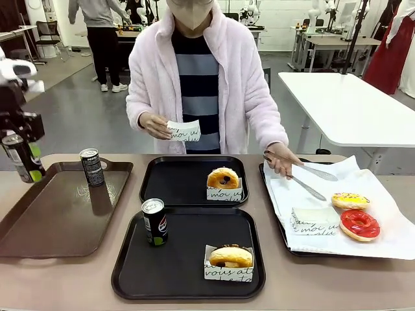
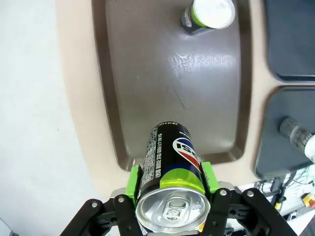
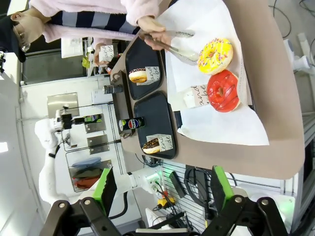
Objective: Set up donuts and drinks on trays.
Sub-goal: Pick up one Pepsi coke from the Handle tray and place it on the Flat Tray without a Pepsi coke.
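Near black tray [image 1: 188, 272] with upright can [image 1: 154, 221] and donut [image 1: 230, 256], far black tray [image 1: 172, 184] with second donut [image 1: 223, 177], third can [image 2: 170, 157] in left tool [image 2: 171, 178]

**Catalogue of bodies: two arms, one person**

Item one, for your record: the left gripper [image 2: 171, 179] is a black linkage frame with round silver bolts at every joint. It carries two bright green pads [image 2: 132, 183] on silver brackets.

Item two: you can enter the right gripper [image 3: 163, 189] as its match, with black angular links, silver pivot bolts and green pads [image 3: 105, 185].

Item three: in the front view you find the left arm [image 1: 14, 70] cased in glossy white above a black wrist block.

Item four: list the person [image 1: 194, 97] as wearing a pale pink fleece jacket [image 1: 152, 78], open at the front. Its long sleeves [image 1: 269, 123] reach the wrists, and the top [image 1: 198, 71] beneath is banded in navy and grey.
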